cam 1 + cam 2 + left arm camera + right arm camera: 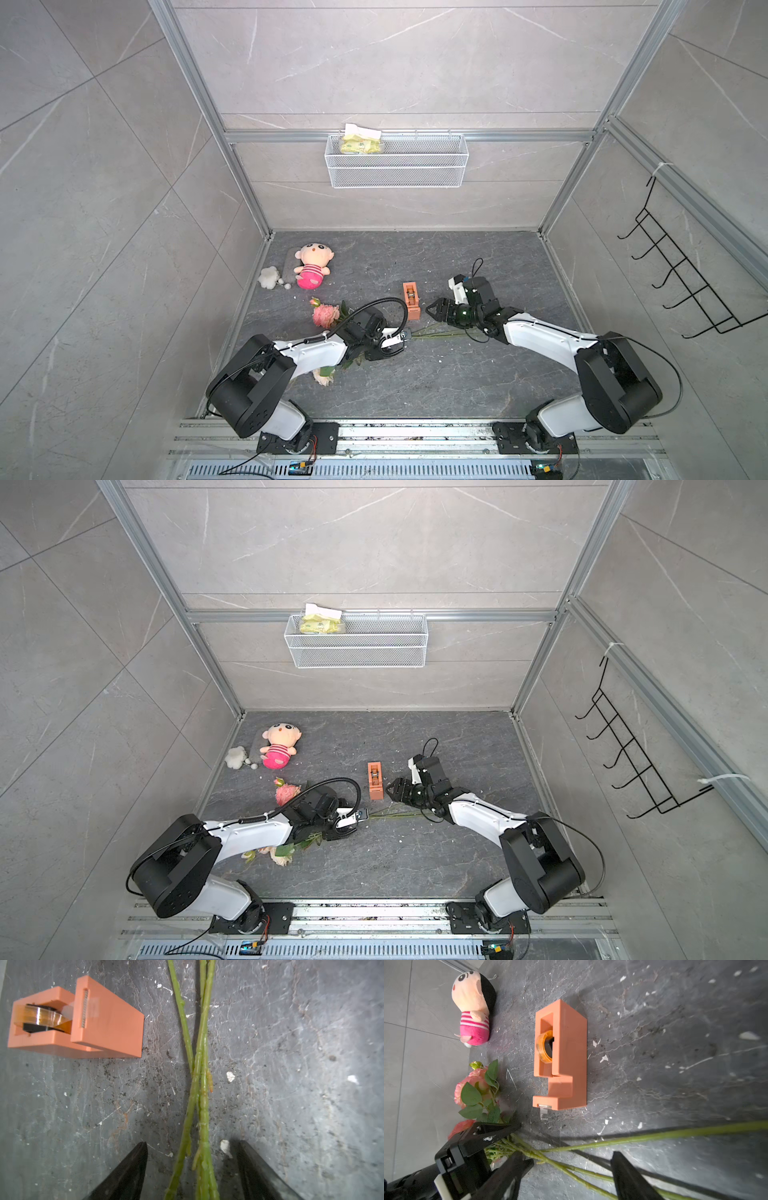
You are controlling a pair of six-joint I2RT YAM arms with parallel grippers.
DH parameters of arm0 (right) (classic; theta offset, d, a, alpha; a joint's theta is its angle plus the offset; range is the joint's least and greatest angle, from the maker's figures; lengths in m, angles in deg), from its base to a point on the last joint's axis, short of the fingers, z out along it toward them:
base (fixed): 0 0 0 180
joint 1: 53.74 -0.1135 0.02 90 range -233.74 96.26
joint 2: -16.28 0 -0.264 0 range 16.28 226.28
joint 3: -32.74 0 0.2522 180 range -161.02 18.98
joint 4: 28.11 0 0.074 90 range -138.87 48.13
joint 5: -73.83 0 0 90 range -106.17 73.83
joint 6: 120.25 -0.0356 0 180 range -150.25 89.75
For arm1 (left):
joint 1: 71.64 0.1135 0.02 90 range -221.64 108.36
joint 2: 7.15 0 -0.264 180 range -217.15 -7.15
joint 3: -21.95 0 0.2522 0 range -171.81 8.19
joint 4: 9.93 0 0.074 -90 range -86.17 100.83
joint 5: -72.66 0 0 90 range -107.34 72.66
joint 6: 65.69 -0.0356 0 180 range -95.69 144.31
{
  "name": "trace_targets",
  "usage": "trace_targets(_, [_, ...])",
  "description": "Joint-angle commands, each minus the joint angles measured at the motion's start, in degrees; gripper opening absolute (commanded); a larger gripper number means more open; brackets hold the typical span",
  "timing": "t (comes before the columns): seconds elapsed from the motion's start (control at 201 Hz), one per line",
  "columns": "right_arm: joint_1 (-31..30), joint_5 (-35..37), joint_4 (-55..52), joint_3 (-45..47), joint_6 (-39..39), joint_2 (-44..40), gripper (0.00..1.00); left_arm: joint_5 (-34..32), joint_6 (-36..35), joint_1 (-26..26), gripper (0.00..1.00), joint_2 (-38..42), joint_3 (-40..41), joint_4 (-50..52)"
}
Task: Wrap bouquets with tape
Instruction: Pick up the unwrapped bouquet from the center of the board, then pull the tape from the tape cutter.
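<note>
so both grippers had jaws apart and empty, the left gripper [192,1142] straddling the flower stems [200,1084] without pinching, the right gripper [573,1157] hovering beside the tape dispenser [411,300] in the middle, blooms [325,314] near the left wall [199,270], bare table [415,386] up front.

"Where are the flowers?"

"The bouquets [326,316] lie on the dark table [457,386], pink blooms toward the left wall, thin stems running right. The left gripper [401,341] is low over those stems, and its arm hides most of the leaves."

"And the tape [410,296]?"

"It sits in its orange dispenser [413,311], just beyond the stems. The right gripper [430,310] points at its side, just beside it. A plush doll [311,266] lies near the far left corner."
</note>
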Motion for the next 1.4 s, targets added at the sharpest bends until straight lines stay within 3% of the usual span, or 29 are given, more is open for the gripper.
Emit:
trace_targets(0.0, [-1.08, -2.81, 11.09, 1.57, -7.55, 2.87, 0.67, -1.67, -3.28, 0.36, 0.61, -1.93, -2.42, -1.71])
trace_targets(0.134, [-1.98, -2.81, 16.99, 2.54, -11.18, 5.67, 0.63, -0.32, -3.73, 0.85, 0.43, -3.46, -4.12, -0.61])
trace_targets(0.234, [-2.35, -3.45, 20.87, 2.88, -13.41, 7.69, 0.62, 0.23, -3.61, 0.81, 0.24, -3.27, -4.62, 0.56])
trace_targets(0.513, [-3.53, -1.78, 28.72, 3.85, -20.36, 12.44, 0.55, 4.69, -3.34, 0.85, 0.13, 0.30, -4.62, 2.77])
trace_targets(0.637, [-4.16, -0.88, 29.94, 3.41, -21.78, 14.21, 0.51, 4.61, -3.07, 0.83, 0.00, -0.84, -5.82, 4.93])
trace_targets(1.394, [-5.41, 0.53, 33.88, 2.00, -27.55, 17.27, 0.19, 3.95, -1.15, 0.82, 0.00, -2.00, -9.28, 10.26])
